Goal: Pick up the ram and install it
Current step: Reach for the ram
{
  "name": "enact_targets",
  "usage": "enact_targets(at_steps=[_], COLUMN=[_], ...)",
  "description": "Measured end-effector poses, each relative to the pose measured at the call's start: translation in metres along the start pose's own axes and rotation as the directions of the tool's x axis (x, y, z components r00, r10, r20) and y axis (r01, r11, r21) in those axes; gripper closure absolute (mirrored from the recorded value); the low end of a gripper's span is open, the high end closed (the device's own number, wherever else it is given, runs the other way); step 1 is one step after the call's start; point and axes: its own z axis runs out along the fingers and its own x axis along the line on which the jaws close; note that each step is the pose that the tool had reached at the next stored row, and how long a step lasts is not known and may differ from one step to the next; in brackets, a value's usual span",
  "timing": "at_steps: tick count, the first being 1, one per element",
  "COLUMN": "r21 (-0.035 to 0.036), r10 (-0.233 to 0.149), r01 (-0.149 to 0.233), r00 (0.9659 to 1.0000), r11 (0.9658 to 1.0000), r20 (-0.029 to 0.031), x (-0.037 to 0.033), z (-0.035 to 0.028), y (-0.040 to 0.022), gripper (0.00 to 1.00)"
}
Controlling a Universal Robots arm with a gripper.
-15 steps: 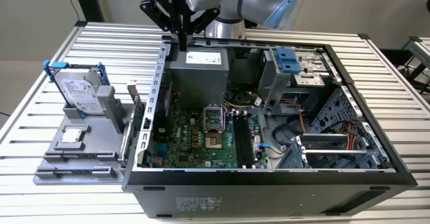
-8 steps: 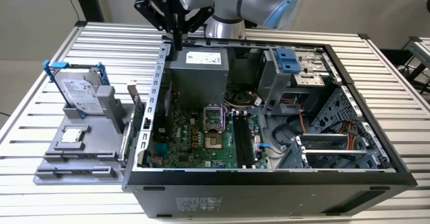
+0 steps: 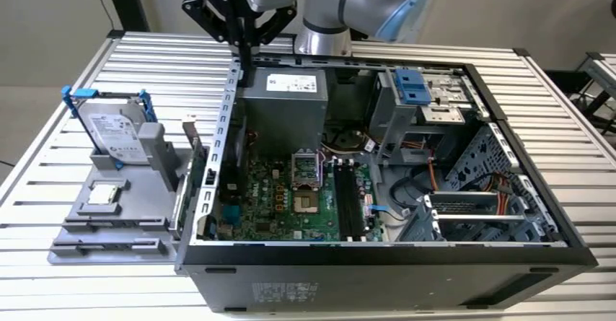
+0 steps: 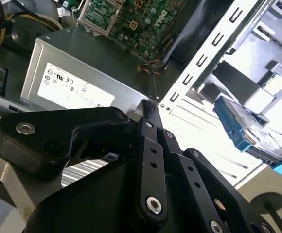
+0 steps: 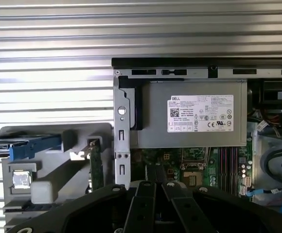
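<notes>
Ram (image 5: 96,165) upright in grey holder (image 3: 106,223) just beside computer case (image 3: 385,267), gripper (image 3: 247,58) above case's wall, fingers closed together, empty.

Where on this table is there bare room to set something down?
Bare slats of the table beyond the grey holder, and at the exterior view's right of the computer case. Crowded: inside the case, on the holder.

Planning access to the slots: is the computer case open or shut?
Open: the computer case is uncovered on its upward side, leaving the motherboard and power supply exposed.
</notes>
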Motion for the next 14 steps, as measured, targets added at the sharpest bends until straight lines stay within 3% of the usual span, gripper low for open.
enact_targets(at_steps=[5,14], r21=[0.0,0.0], r10=[0.0,0.0], r01=[0.0,0.0], r00=[1.0,1.0], r11=[1.0,1.0], r20=[0.0,0.0], x=[0.0081,0.0293], z=[-0.0001,-0.0005], y=[0.0012,0.0007], gripper=[1.0,1.0])
